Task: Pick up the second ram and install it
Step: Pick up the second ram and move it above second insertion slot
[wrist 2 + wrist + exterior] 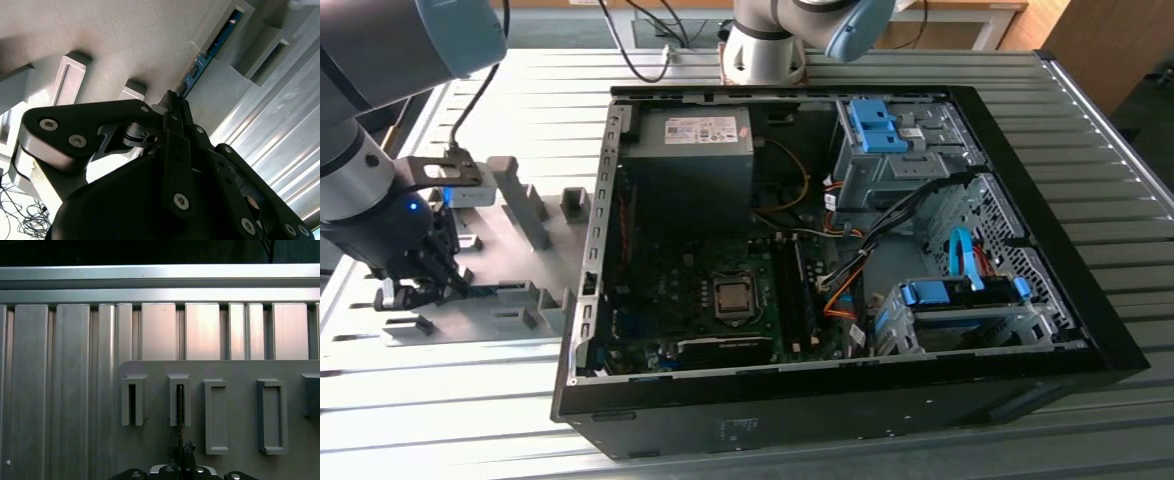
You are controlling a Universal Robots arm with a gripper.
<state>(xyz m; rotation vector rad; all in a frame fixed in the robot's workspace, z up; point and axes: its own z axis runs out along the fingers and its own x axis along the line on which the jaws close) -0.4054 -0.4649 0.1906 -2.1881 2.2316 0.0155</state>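
The second ram (199,67) is a thin blue board seen edge-on, with its far end still in a slot of a pale grey holder block (222,35). My gripper (172,102) is shut on its near end, the black fingers meeting around the board. In the first wrist view the ram (179,407) stands as a dark line in the second slot, with the gripper (183,452) just below it. In the exterior view the gripper (416,290) hangs low over the grey holder plate (487,255), on the exterior view's left of the open computer case (1067,335).
The slot (132,402) beside the ram's slot looks dark and hollow. Two wider empty frames (216,415) stand on the same plate. Inside the case lie the motherboard (720,290), its memory slots (790,290), cables and blue drive brackets (961,292). The table is ribbed metal (160,330).
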